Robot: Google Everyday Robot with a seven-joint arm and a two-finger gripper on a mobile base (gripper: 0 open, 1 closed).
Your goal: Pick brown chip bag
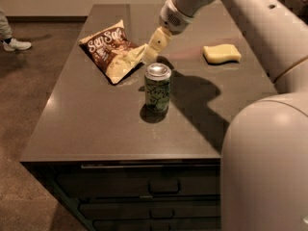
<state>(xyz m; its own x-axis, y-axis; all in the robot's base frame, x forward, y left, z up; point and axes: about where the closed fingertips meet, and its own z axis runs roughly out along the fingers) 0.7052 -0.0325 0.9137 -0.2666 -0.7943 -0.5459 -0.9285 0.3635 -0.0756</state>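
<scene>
The brown chip bag (111, 49) lies flat on the dark counter at the back left, its white lettering up and its pale cream end toward the front right. My gripper (154, 47) hangs from the white arm just right of the bag's cream end, above the counter and behind the green can.
A green soda can (157, 86) stands upright in the middle of the counter (96, 124), just in front of my gripper. A pale yellow sponge (221, 53) lies at the back right. My arm's large white body fills the right side. A person's shoe (17, 44) is on the floor at far left.
</scene>
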